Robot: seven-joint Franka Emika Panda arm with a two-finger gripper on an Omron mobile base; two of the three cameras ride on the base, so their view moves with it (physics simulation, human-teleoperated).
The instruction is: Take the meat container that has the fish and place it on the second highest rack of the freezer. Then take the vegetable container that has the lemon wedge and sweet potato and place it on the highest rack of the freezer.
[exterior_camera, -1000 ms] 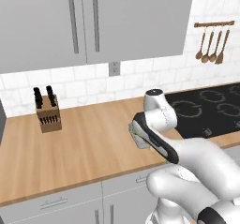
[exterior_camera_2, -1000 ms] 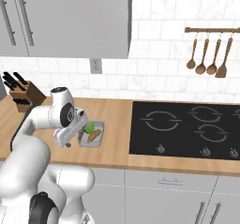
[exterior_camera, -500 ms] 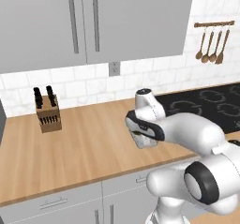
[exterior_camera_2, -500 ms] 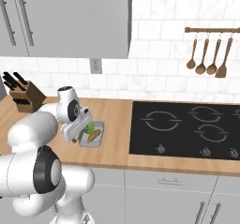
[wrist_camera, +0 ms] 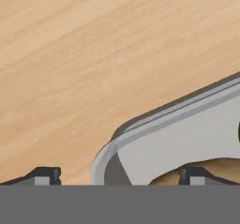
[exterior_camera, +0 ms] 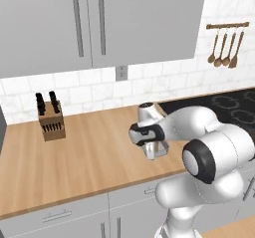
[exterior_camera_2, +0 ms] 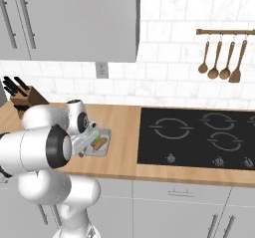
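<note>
The wooden table [exterior_camera_2: 124, 162] carries the vegetable container [exterior_camera_2: 97, 145] just left of the black cooktop [exterior_camera_2: 199, 137]. The hand [wrist_camera: 117, 176] hangs low over its rim, fingers spread wide, one on each side of the wall, gripping nothing.

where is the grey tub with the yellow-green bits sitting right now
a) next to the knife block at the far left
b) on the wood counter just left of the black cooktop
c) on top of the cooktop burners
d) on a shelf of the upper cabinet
b: the vegetable container rests on the wooden counter just left of the cooktop, with the open gripper straddling its rim; the knife block stands well apart.
</note>
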